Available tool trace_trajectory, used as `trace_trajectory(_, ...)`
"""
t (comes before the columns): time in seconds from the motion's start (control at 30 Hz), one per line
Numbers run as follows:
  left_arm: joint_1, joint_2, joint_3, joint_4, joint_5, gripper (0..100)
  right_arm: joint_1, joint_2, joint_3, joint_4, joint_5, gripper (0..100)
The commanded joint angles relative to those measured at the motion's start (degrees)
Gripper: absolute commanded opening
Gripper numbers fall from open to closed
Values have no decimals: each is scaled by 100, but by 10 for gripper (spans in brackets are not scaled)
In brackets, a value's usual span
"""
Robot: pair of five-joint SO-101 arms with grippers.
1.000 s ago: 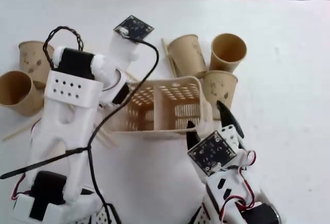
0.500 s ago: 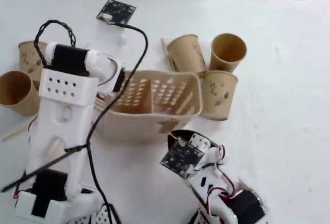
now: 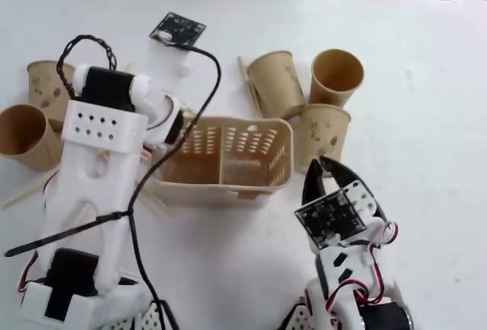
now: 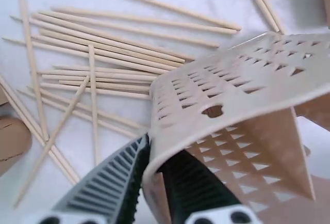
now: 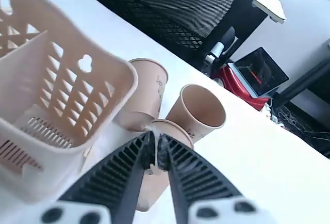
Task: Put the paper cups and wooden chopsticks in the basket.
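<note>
The black ribbed gripper (image 5: 154,144), tips almost touching, sits before 3 tan paper cups (image 5: 198,111) just beside a beige perforated plastic basket (image 5: 77,92).

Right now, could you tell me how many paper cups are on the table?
5. Two cups are left of the basket: one partly behind the left arm, one closer to the robot. Three cluster by the basket's right end. The arm may hide more.

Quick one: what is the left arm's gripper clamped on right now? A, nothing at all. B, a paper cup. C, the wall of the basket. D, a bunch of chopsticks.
C: in the left wrist view the left gripper has one jaw inside and one outside the wall of the basket, while the chopsticks lie loose beyond it.
</note>
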Motion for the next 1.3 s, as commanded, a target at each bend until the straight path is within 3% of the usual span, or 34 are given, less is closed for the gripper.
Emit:
trace_trajectory(0.0, 391, -382, 229, 18, 26, 20, 189, 48, 35, -347, 62, 21)
trace_trajectory(0.17, 1068, -646, 905, 18, 26, 20, 198, 48, 396, -646, 62, 22)
trace_trajectory(0.4, 1262, -804, 932, 9, 26, 24, 198, 48, 404, -848, 18, 130)
trace_trajectory(0.5, 1244, -708, 923, 0, 9, 76, 154, 48, 484, -1024, 9, 156)
trace_trajectory(0.63, 1270, -681, 923, -18, -229, 203, 145, 40, 1125, -2009, 9, 155)
trace_trajectory(0.77, 1262, -673, 923, -97, -264, 190, 163, 40, 1776, -2993, -712, 149)
trace_trajectory(0.83, 1253, -673, 958, -202, -255, 169, 189, 31, 1776, -3002, -1029, 121)
trace_trajectory(1.03, 1226, -391, 941, -290, -246, 129, 251, 31, 1459, -2914, -1064, 74)
trace_trajectory(1.27, 1015, 180, 923, -862, -325, 133, 435, 31, 369, -1736, -1081, 74)
